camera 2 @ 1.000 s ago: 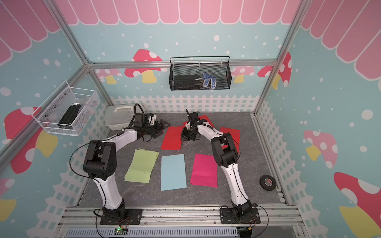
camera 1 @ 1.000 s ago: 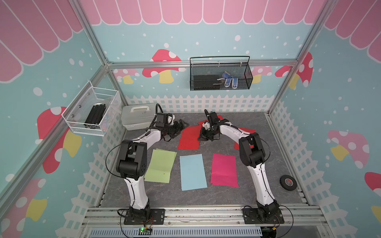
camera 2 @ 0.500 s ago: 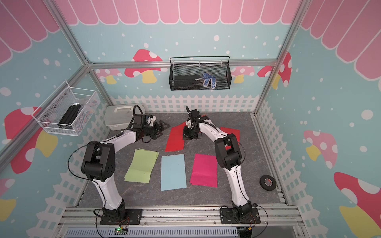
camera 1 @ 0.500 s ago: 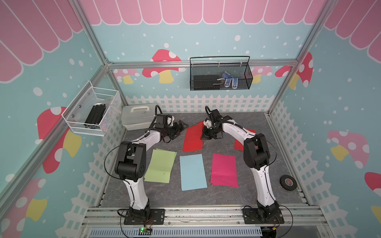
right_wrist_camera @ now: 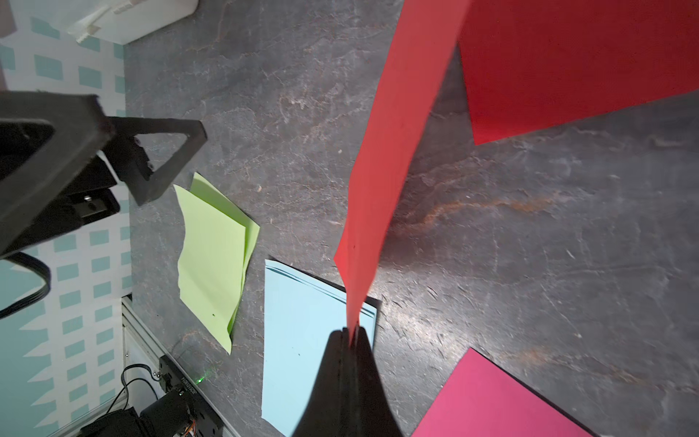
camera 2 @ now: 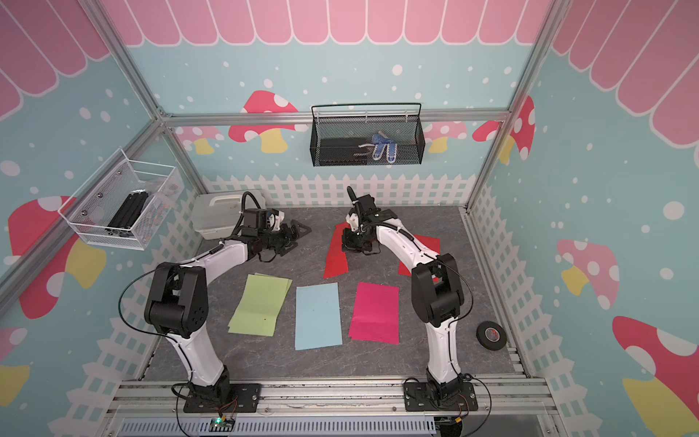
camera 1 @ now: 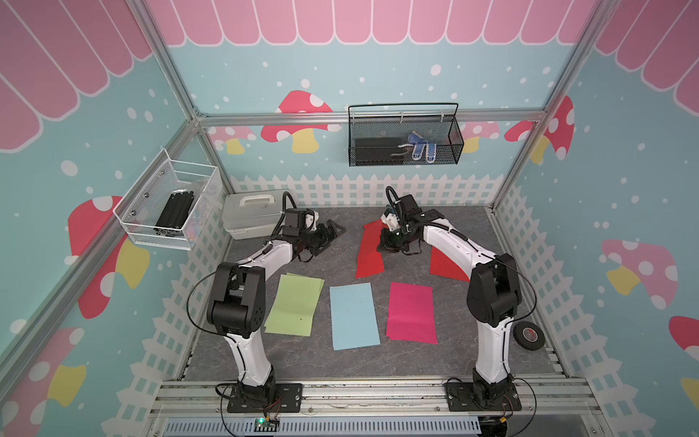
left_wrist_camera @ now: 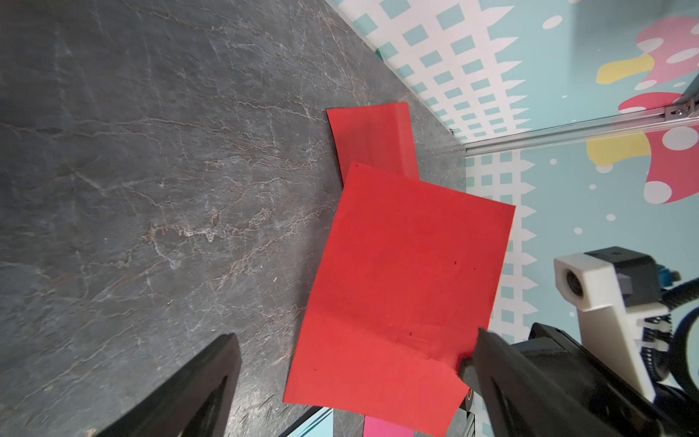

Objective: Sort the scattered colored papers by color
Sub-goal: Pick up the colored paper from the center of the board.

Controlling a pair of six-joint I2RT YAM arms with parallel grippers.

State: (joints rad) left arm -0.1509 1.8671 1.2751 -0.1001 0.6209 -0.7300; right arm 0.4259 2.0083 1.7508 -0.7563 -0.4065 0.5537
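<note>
My right gripper (right_wrist_camera: 350, 333) is shut on the edge of a red paper (right_wrist_camera: 386, 151), which hangs off the grey floor (camera 1: 370, 249) (camera 2: 337, 253) (left_wrist_camera: 401, 295). A second red paper (camera 1: 446, 265) (right_wrist_camera: 567, 60) lies flat to its right, partly under my right arm. Nearer the front lie the green papers (camera 1: 295, 304) (right_wrist_camera: 212, 257), the blue papers (camera 1: 353, 316) (right_wrist_camera: 302, 333) and a magenta paper (camera 1: 411, 312) (right_wrist_camera: 503, 397), side by side. My left gripper (camera 1: 329, 230) (left_wrist_camera: 355, 336) stands open and empty, left of the held sheet.
A white lidded box (camera 1: 253, 213) sits at the back left corner. A black tape roll (camera 1: 528, 335) lies by the right fence. Wire baskets hang on the left wall (camera 1: 170, 212) and the back wall (camera 1: 404, 140). White fence panels (camera 1: 363, 189) ring the floor.
My right gripper has lifted the red paper and drawn it to the right, so it now hangs nearly edge-on. My left gripper has stayed in place, still open.
</note>
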